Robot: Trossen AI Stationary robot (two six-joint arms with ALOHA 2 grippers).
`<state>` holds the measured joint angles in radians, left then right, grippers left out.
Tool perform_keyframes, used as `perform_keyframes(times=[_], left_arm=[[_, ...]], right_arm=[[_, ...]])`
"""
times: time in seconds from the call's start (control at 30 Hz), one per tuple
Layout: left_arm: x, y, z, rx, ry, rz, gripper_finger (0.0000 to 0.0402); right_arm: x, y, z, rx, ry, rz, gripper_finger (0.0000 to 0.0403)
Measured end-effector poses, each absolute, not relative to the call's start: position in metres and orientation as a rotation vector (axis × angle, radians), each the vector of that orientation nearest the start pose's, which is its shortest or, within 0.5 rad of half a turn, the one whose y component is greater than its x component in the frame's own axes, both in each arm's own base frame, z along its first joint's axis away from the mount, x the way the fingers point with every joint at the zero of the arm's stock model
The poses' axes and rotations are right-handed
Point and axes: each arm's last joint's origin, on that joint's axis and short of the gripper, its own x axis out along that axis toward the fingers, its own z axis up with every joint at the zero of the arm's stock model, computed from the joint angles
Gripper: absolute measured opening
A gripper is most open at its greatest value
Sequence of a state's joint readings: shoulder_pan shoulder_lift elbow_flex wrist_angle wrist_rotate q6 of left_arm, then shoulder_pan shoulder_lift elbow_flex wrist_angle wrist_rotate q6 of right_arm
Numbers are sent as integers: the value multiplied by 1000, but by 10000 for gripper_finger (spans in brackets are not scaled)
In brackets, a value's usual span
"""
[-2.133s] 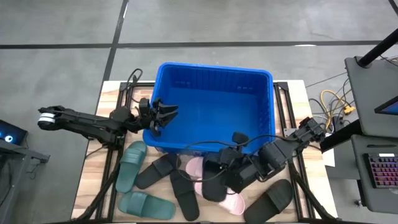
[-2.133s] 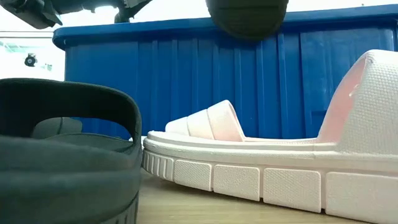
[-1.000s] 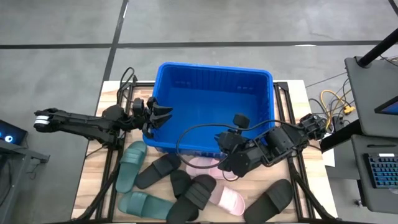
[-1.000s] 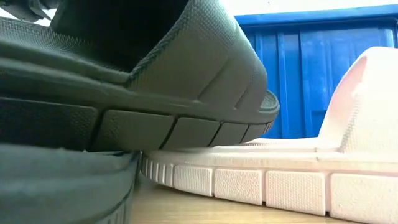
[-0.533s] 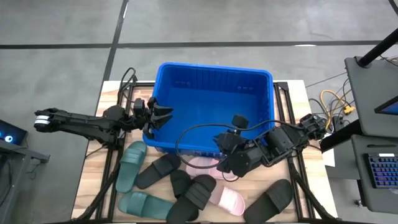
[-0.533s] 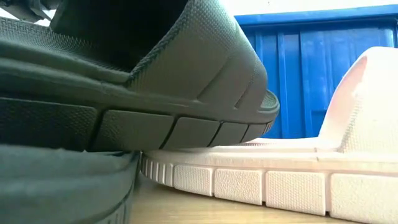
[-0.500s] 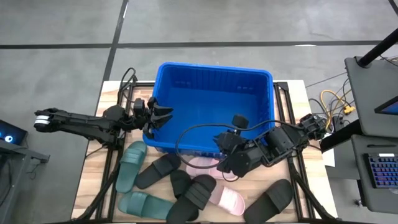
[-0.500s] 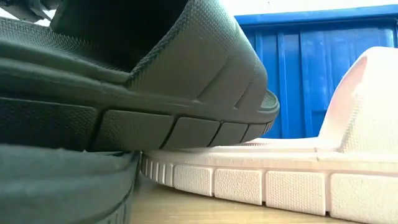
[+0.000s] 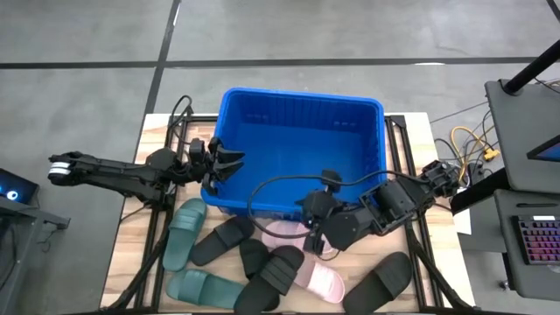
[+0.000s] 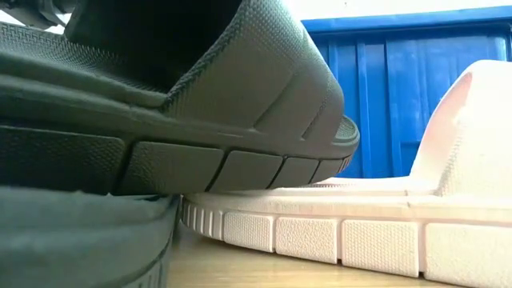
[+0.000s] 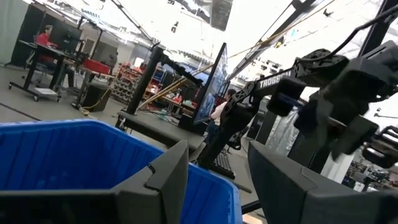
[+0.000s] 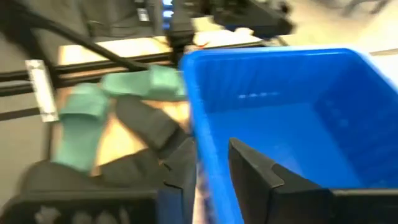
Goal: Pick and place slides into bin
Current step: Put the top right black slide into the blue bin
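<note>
The blue bin (image 9: 297,144) stands at the table's far middle. In front of it lie several slides: two green (image 9: 182,233) (image 9: 206,287), two pink (image 9: 287,231) (image 9: 320,282) and several black (image 9: 222,239) (image 9: 385,280). One black slide (image 10: 176,104) rests across a pink slide (image 10: 320,232) and a dark one (image 10: 80,236). My left gripper (image 9: 229,160) (image 11: 217,180) hangs open over the bin's left rim. My right gripper (image 9: 313,229) (image 12: 211,180) hovers open above the bin's near rim (image 12: 205,118), nothing between its fingers.
Black metal frames (image 9: 157,236) run along both table sides, with cables (image 9: 280,188) looping off the right arm. A desk with a keyboard (image 9: 535,241) stands to the right. Bare wood (image 9: 131,262) shows at the near left.
My right gripper has turned at its wrist, its head swinging slightly toward the table's left while staying over the bin's near rim. The slides lie as they did a second ago.
</note>
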<state>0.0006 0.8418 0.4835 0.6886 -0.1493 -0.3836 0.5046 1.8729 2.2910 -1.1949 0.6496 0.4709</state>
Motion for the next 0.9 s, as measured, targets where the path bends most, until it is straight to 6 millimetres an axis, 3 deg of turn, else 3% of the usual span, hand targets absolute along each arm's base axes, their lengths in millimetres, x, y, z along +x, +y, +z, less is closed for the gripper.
perform_keyframes(times=[0.23, 0.47, 0.77, 0.9], left_arm=[[187, 5, 300, -405, -341, 91, 153], [190, 5, 299, -406, -335, 96, 153], [193, 5, 292, -402, -274, 111, 153], [192, 5, 293, -403, -279, 112, 153]], right_arm=[[326, 187, 452, 151, 529, -92, 155], [314, 230, 446, 210, 507, -10, 179], [332, 290, 407, 226, 464, 40, 180], [341, 303, 387, 234, 487, 24, 175]])
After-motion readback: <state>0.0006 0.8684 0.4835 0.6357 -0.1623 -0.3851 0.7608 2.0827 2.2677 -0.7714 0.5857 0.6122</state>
